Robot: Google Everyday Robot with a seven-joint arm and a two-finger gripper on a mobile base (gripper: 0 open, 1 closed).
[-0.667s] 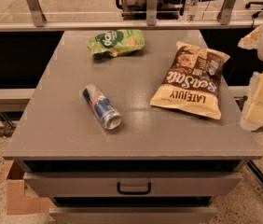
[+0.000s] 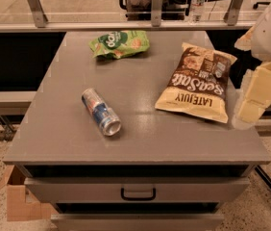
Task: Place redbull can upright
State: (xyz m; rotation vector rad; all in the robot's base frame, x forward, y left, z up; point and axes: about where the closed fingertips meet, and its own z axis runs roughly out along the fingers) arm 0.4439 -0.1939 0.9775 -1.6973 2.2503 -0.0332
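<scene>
Gripper (image 2: 256, 97): beside the worktop (image 2: 68, 138) edge; it is wide open.
Redbull can (image 2: 101, 112): lying on its side, well apart from the gripper, past the brown chip bag (image 2: 195, 83).
Handling: probably light, stiff and slick; likely to roll.
Hold: across the mid-body, then tip onto a silver end.

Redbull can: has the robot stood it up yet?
Nothing done yet: the redbull can lies on its side on the table. In hand: nothing; the gripper hangs by the table's right edge, apart from the can. Left: reach, grasp, stand it upright.
</scene>
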